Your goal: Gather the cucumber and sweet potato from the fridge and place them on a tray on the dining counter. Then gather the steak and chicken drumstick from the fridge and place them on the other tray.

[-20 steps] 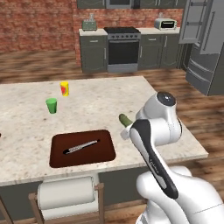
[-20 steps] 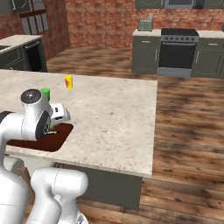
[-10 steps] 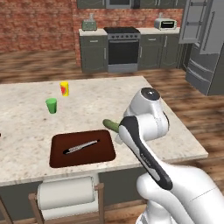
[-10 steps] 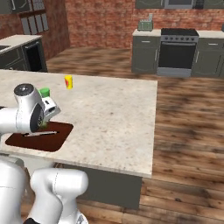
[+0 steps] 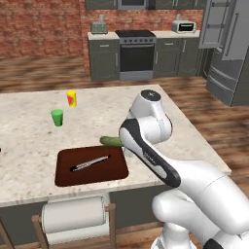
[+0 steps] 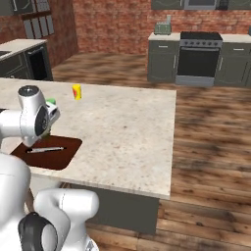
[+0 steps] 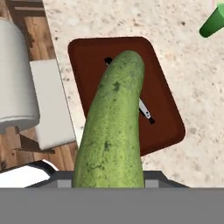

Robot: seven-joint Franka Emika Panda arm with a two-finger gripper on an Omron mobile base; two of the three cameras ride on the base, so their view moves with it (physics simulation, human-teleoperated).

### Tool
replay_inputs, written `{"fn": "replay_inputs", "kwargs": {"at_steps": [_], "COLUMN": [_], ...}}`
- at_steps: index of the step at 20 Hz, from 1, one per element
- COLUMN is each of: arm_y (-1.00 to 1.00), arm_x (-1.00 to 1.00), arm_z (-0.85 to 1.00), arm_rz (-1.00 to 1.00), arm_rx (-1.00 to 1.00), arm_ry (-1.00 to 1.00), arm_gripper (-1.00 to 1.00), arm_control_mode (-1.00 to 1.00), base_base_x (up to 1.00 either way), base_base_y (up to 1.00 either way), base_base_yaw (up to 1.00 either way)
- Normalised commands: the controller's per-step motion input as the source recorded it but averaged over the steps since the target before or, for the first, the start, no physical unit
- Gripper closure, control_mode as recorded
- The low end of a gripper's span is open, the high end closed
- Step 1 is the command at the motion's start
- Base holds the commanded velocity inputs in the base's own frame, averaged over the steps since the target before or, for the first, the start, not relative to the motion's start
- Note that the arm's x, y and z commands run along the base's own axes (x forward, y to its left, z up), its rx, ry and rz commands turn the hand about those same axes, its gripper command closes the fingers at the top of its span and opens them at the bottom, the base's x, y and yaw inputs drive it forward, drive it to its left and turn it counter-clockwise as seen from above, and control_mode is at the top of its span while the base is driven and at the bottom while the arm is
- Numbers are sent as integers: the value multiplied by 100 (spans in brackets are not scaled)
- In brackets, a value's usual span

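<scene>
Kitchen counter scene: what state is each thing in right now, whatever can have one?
cucumber: held up in the end effector, above the tray
end effector: shut on the cucumber
tray: flat on the counter, near its front edge
knife: lying flat on the tray
green cup: upright on the counter
yellow cup: upright on the counter
chair: standing at the counter's front edge
fridge: door open

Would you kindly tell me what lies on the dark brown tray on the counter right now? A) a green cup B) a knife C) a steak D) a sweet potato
B: a knife lies flat on the brown tray, while the cucumber is carried above it and has not been set down.
</scene>
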Motion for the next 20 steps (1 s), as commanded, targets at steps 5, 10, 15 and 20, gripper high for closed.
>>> {"fn": "replay_inputs", "kwargs": {"at_steps": [5, 10, 15, 20], "arm_y": [38, 49, 42, 21], "arm_x": [56, 49, 42, 43], "arm_z": [-31, -26, -37, -48], "arm_rz": [34, 29, 26, 25], "arm_rx": [-13, -15, -12, -7], "arm_ry": [3, 2, 4, 4], "arm_gripper": [100, 100, 100, 100], "arm_control_mode": [-100, -100, -100, -100], "base_base_x": [0, 0, 0, 0], "base_base_y": [0, 0, 0, 0], "base_base_yaw": [0, 0, 0, 0]}}
